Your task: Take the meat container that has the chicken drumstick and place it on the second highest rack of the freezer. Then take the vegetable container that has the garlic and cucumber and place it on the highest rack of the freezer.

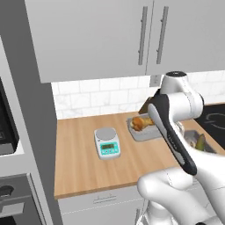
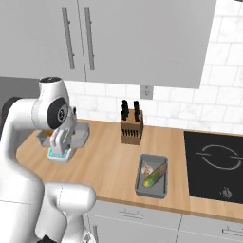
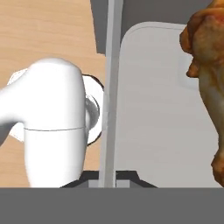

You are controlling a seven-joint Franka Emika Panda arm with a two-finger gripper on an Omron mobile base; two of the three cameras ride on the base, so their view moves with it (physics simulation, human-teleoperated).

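Seemingly the first step is in hand: the gripper sits at the bottom centre of the hand view, its tips either side of the near wall of the meat container, pinching that rim. Beside it, the chicken drumstick lies along the right edge of that frame. From the left base view, the container is held above the wooden counter right of centre, next to a kitchen scale. Lower centre in the right base view, the vegetable container holds the cucumber and garlic. Next comes a carry towards the freezer.
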